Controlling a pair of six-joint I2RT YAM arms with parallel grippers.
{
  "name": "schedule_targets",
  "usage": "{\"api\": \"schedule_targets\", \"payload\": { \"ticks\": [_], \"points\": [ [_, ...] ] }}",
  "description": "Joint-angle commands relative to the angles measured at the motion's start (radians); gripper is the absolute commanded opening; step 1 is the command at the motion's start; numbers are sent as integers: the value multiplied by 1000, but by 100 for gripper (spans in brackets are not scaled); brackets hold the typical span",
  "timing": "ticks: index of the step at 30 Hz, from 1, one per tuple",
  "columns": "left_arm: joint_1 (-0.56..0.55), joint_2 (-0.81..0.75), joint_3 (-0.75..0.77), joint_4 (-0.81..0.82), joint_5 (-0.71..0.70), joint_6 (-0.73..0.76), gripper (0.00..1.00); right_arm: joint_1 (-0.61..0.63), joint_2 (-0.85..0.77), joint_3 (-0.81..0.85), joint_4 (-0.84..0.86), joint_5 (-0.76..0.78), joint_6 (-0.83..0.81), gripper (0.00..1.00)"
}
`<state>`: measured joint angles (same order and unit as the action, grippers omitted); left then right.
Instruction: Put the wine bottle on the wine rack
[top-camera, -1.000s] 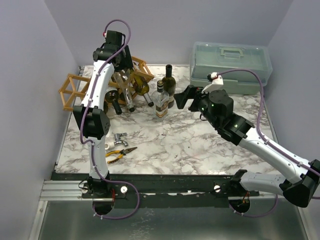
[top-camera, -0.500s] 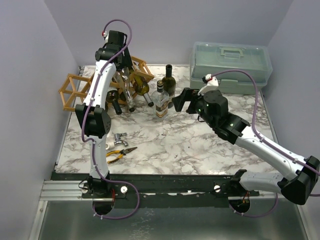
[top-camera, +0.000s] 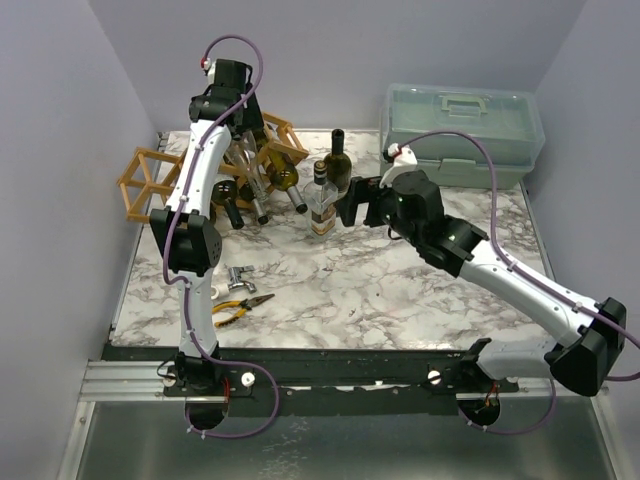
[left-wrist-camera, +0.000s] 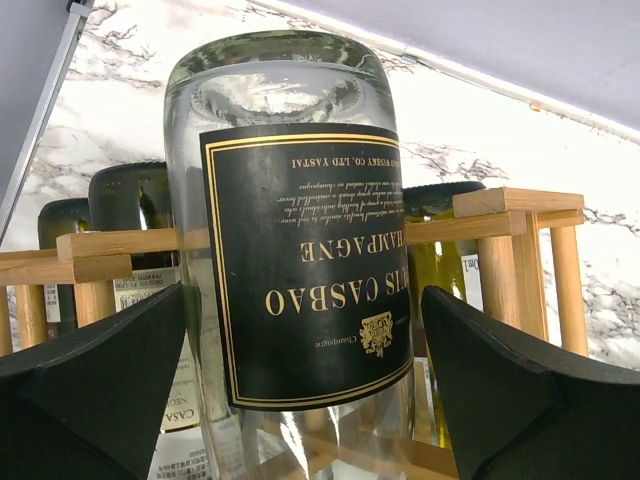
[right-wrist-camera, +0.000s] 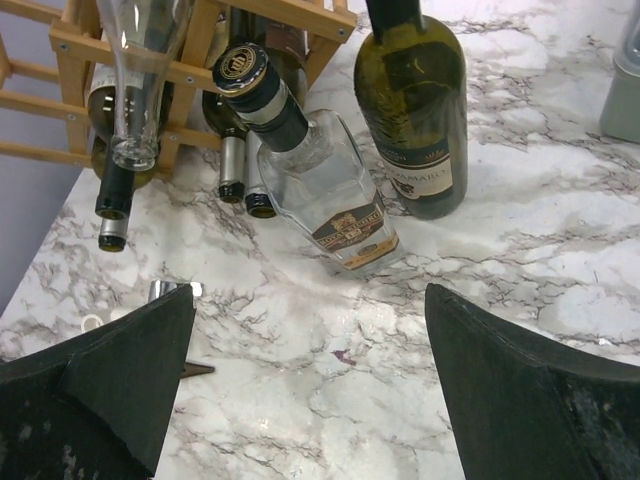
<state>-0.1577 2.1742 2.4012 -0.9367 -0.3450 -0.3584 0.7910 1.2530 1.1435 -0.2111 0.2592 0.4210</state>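
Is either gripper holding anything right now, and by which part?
Right gripper: open, holding nothing. Left gripper flanks the clear bottle at its labelled body near the base, in the wine rack; whether it actually grips cannot be told.

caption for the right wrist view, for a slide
Open right gripper facing a clear square bottle and a green wine bottle beside the wine rack

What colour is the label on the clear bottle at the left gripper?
The label is black with gold border and lettering; left wrist view shows it best.
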Motion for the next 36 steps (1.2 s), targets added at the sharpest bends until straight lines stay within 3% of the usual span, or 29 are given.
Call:
{"api": "schedule_targets", "payload": {
  "ticks": [1, 13, 23, 29, 36],
  "points": [
    [-5, -50, 34, 13, 29, 13, 99, 5, 53, 80, -50, -65, -82, 100],
    [-3, -271, -61, 7, 287, -15, 99, 7, 270, 299, -71, -76, -238, 100],
    [-5, -578, -414, 65, 542, -39, 99, 7, 350, 275, 136, -37, -255, 98],
    [-6, -803, -689, 177, 598, -139, 99, 7, 394, 230, 249, -34, -253, 93],
    [-4, -963, -831, 187, 619, -110, 99, 7, 444, 202, 335, -17, -283, 86]
  ]
}}
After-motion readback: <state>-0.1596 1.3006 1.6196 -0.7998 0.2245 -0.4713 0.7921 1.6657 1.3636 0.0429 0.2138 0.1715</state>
